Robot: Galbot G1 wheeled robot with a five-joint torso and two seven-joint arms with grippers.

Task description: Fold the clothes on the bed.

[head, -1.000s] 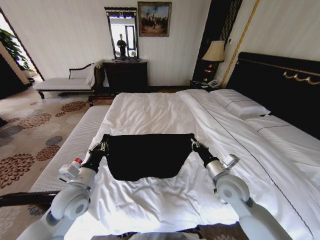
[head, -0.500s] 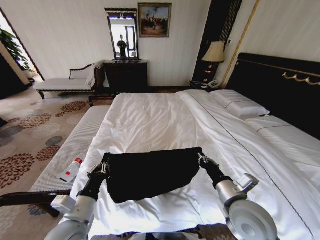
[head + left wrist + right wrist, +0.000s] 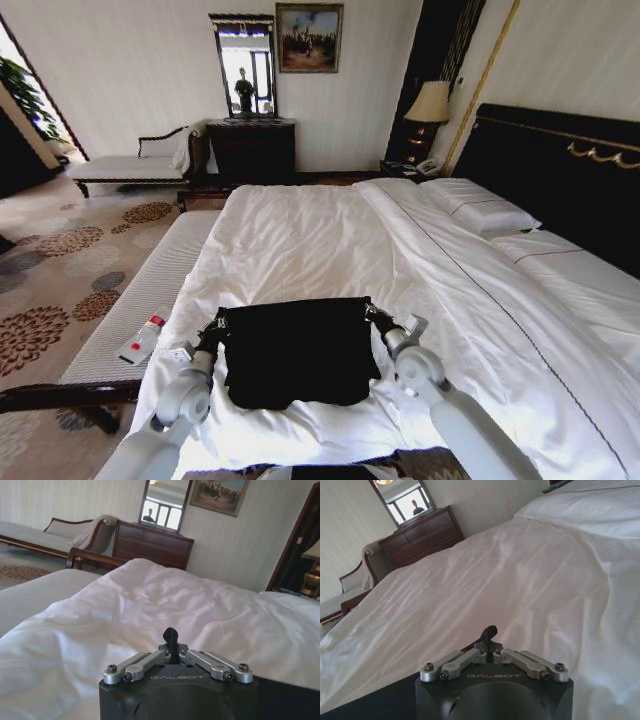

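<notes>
- The T-shirt [image 3: 298,352] hangs as a black rectangle above the near end of the bed [image 3: 330,240], stretched between the two grippers; its lower edge rests on the white duvet [image 3: 300,425].
- The left gripper [image 3: 217,328] holds the shirt's upper left corner. In the left wrist view the gripper [image 3: 171,636] has its fingers drawn together on a small tuft of black cloth, with the duvet spread out beyond it.
- The right gripper [image 3: 372,316] holds the upper right corner. In the right wrist view this gripper [image 3: 490,632] is likewise pinched closed on a bit of black fabric, and a dark strip of the T-shirt [image 3: 375,702] runs off to one side under the wrist.
- No lettering shows on the shirt's visible face.
- Both arms reach forward from the lower edge of the head view, one on each side of the shirt.
- A grey bench [image 3: 140,305] runs along the left side of the bed; a small white bottle with a red cap [image 3: 142,340] lies on it, near the left arm.
- Pillows [image 3: 478,206] lie at the headboard [image 3: 560,170], far right.
</notes>
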